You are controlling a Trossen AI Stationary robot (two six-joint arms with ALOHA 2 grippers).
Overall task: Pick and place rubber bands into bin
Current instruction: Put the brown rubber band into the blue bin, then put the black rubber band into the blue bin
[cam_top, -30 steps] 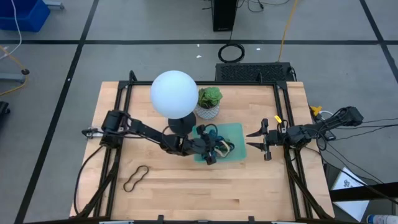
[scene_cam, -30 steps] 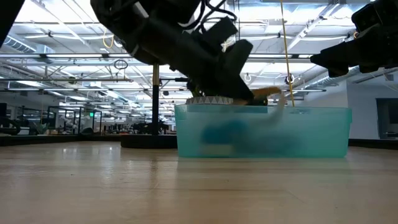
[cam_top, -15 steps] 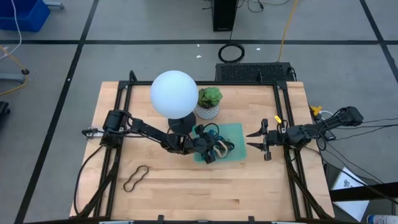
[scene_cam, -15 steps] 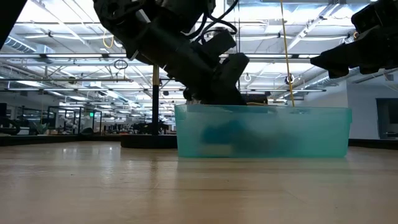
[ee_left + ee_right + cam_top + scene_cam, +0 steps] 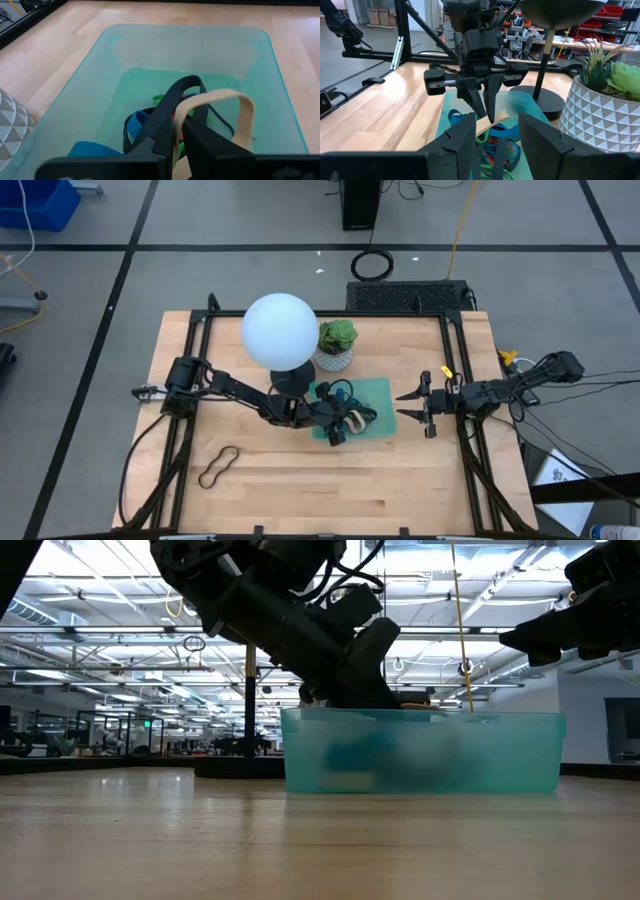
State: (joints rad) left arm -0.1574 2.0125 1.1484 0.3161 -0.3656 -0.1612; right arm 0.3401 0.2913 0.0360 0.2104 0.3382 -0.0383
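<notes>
— What kind of place is this?
— A big open workshop or lab hall. The wooden bench (image 5: 300, 480) stands on a grey floor (image 5: 90, 290) marked with dark tape lines (image 5: 120, 280).
— What else shows it?
— Behind the bench the ceiling has long rows of lights (image 5: 110, 640), and there are red storage bins (image 5: 615, 12) on shelves

No words, labels, brands or numbers are showing clearly enough to read on anything in these pictures.
</notes>
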